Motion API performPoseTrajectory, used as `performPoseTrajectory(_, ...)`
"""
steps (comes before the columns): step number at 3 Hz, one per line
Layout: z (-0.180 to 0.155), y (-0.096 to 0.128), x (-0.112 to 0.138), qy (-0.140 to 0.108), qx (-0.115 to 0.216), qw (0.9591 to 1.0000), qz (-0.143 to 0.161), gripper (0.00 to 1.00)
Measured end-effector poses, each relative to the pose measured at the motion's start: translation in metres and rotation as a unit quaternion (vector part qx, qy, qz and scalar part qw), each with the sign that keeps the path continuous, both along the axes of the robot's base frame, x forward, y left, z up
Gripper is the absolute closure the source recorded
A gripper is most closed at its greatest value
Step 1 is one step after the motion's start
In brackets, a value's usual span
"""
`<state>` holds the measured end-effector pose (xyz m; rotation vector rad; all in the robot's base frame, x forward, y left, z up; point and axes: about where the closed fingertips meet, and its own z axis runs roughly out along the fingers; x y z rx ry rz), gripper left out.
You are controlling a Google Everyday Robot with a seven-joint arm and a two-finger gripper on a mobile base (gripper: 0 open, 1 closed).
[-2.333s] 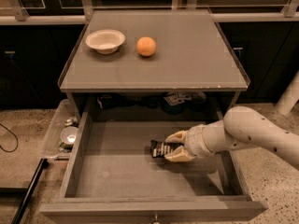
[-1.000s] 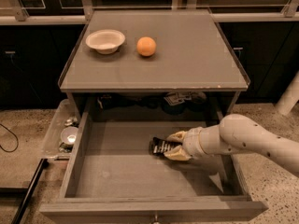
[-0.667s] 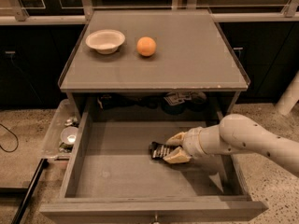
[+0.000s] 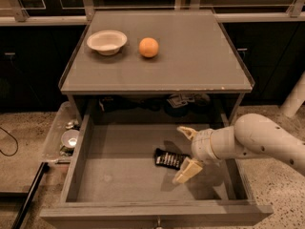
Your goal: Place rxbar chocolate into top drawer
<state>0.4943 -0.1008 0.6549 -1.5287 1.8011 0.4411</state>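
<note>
The top drawer [image 4: 119, 175] is pulled out wide below the grey cabinet top. The rxbar chocolate [image 4: 170, 159], a flat black bar with pale lettering, lies flat on the drawer's bottom, right of the middle. My gripper [image 4: 186, 152] reaches in from the right and is open. One finger [image 4: 187, 132] stands behind the bar and the other finger [image 4: 186, 171] in front of it. The bar lies between them at their left and neither finger grips it.
A white bowl [image 4: 106, 41] and an orange [image 4: 148, 47] sit on the cabinet top [image 4: 190, 56]. A side tray [image 4: 66, 135] with small metal items hangs at the drawer's left. The drawer knob [image 4: 157, 222] is at the bottom edge.
The gripper was shut on the bar. Now its fingers have spread apart and the bar rests on the drawer bottom, let go.
</note>
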Motion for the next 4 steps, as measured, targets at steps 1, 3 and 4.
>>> performPoseTrajectory(1,0.056,-0.009,-0.018,-0.047,-0.003,0.9988,0.017,0.00)
performPoseTrajectory(3,0.134,-0.054,-0.002,-0.114,-0.012,0.9921,0.051,0.00)
performPoseTrajectory(4,0.148,-0.058,0.005,-0.126,-0.011,0.9909,0.047,0.00)
